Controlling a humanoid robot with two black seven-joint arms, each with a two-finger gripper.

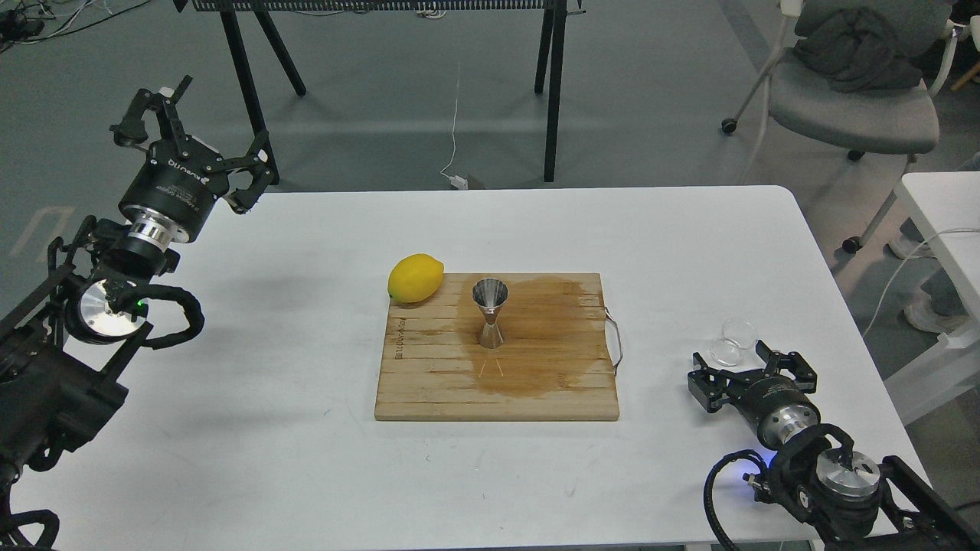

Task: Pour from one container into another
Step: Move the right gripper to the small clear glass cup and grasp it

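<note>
A small clear glass cup stands on the white table at the right, beyond the board. My right gripper sits open just in front of it, fingers spread wide on either side below the cup, nothing held. The shiny metal jigger stands upright on the wooden cutting board, in a wet brown stain. My left gripper hangs open over the table's far left corner, far from both vessels.
A yellow lemon rests at the board's back left corner. The board has a wire handle on its right side. A second white table and a grey chair stand to the right.
</note>
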